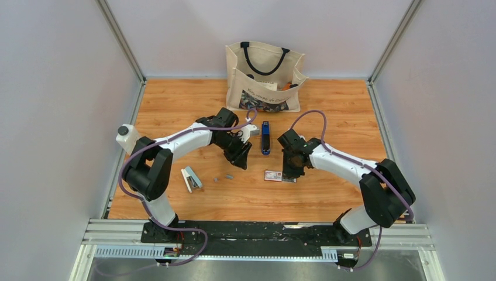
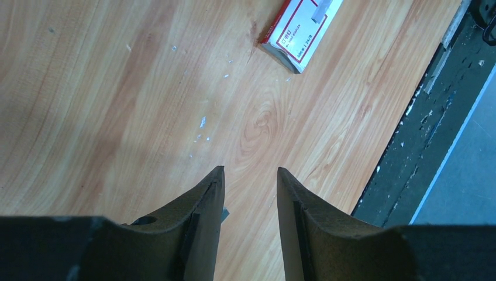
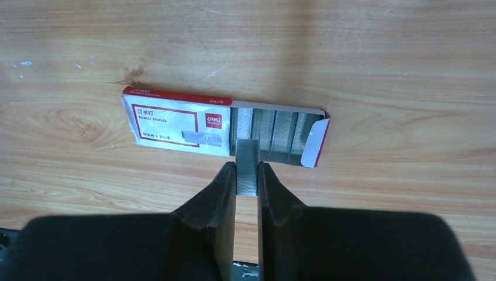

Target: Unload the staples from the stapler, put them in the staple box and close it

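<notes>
The dark blue stapler [image 1: 265, 138] lies on the wooden table, between the two arms and a little beyond them. My right gripper [image 1: 290, 174] is shut on a silvery strip of staples [image 3: 247, 153], gripped between its fingertips, right at the open end of the red-and-white staple box [image 3: 175, 120]. More strips lie inside that box. Two small grey staple strips [image 1: 223, 177] lie loose on the table. My left gripper [image 2: 250, 171] is open and empty above bare wood, to the left of the stapler [image 1: 243, 161]. A small grey bit [image 2: 224, 214] shows beside its left finger.
A pale grey-blue and white stapler [image 1: 190, 178] lies by the left arm. A cream tote bag [image 1: 265, 76] stands at the back. The staple box also shows in the left wrist view [image 2: 301, 29]. The black front rail [image 2: 433, 117] runs along the table's near edge.
</notes>
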You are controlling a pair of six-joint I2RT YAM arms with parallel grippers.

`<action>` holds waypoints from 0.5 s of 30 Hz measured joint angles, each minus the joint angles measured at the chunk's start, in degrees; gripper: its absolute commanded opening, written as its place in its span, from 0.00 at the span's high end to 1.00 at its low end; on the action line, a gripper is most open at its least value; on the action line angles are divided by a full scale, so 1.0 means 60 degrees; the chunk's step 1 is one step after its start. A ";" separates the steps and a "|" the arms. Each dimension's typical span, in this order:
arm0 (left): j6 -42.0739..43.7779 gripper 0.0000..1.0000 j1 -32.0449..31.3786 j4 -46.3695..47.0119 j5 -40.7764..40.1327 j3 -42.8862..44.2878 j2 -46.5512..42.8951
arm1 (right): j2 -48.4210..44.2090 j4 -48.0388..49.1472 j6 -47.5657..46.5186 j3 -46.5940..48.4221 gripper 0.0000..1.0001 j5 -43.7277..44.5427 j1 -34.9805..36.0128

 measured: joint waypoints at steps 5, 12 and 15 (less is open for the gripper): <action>-0.0004 0.54 0.0000 0.0142 0.0047 -0.0007 -0.0142 | 0.0146 -0.0040 -0.0004 0.0109 0.93 0.0000 0.0000; -0.0004 0.55 0.0000 0.0248 0.0069 -0.0022 -0.0193 | 0.0357 -0.0084 -0.0025 0.0131 0.93 0.0004 0.0000; -0.0004 0.55 0.0000 0.0291 0.0069 -0.0036 -0.0226 | 0.0382 -0.0084 -0.0025 0.0131 0.93 0.0004 0.0000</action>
